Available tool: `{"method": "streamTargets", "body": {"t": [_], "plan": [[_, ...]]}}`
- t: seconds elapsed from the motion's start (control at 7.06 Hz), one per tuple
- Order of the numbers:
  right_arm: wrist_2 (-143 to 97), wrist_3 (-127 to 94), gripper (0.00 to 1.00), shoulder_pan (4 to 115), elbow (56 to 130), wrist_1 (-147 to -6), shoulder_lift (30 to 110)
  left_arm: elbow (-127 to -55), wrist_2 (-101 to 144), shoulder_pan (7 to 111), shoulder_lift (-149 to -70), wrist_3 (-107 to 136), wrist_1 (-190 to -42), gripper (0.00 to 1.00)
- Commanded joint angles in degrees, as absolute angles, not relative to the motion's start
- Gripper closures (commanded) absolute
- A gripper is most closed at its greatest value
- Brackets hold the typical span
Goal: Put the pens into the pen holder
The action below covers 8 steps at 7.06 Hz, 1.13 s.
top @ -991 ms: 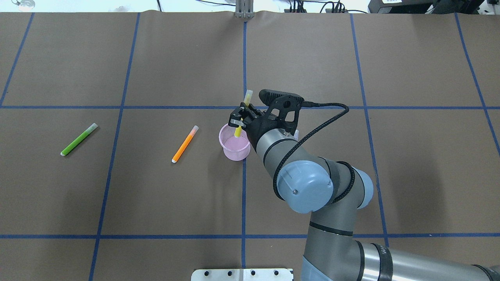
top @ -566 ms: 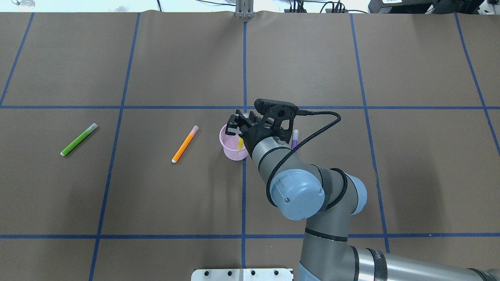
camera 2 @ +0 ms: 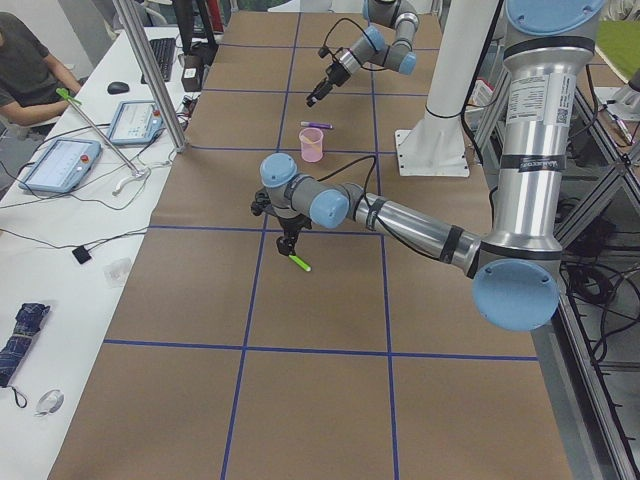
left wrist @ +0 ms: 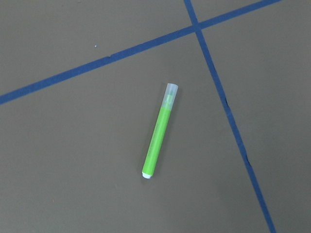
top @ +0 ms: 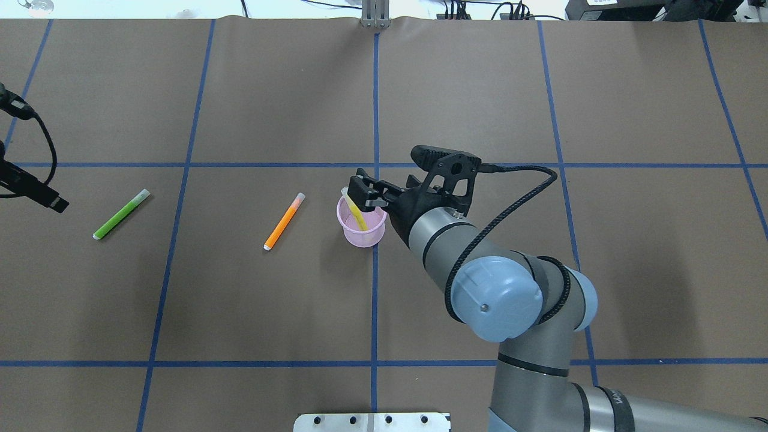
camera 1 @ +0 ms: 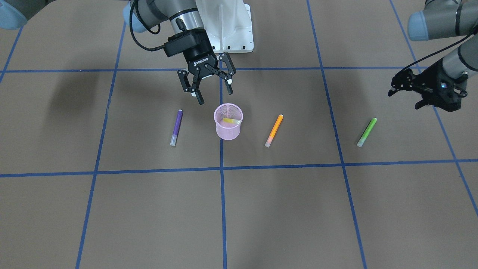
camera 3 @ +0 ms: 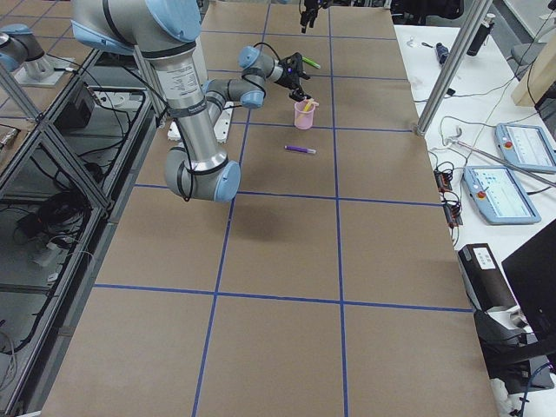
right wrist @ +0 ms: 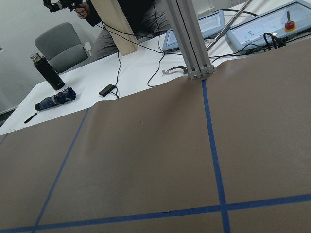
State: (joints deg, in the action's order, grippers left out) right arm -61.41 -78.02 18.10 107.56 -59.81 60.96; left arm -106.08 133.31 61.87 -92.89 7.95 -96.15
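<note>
we see the right jaws spread open and empty, hanging just above the pink pen holder [camera 1: 227, 133], which stands on the brown desk [camera 1: 283, 209]. a yellow pen [camera 1: 230, 121] leans tilted inside the holder. a purple pen [camera 1: 176, 127] lies flat near it on one side and an orange pen [camera 1: 274, 130] on the other. the left jaws, also open and empty, hover near the green pen [camera 1: 366, 132] without touching it.

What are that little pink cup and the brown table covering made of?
The pink cup looks like fine wire mesh coated matte pink: a tiny grid shows on its wall, under a thicker rim. The brown table covering looks like matte kraft paper, perhaps thin card: no shine, and a wavy far edge.
</note>
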Motion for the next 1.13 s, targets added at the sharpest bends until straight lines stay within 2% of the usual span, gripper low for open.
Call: {"method": "streamTargets", "body": {"t": [0.0,0.28,0.42,0.85,0.99], "plan": [[-72.6,-78.0,0.07,23.0,110.7,-59.7,66.9,-104.6,122.4,55.4,-95.8,5.1,-97.1,0.01],[-98.6,-77.0,0.05,35.0,111.8,-59.6,72.1,-97.5,122.5,53.2,-102.4,4.7,-96.9,0.04],[-110.9,-75.9,0.05,41.3,111.6,-59.5,73.9,-95.4,122.8,51.8,-103.1,1.7,-97.0,0.1],[-132.1,-64.0,0.02,55.8,111.0,-59.6,81.9,-91.0,123.9,51.7,-103.3,-4.4,-96.8,0.1],[-132.6,-62.6,0.02,56.4,111.0,-59.6,82.7,-89.7,123.9,51.7,-104.3,-4.4,-96.8,0.1]]}}
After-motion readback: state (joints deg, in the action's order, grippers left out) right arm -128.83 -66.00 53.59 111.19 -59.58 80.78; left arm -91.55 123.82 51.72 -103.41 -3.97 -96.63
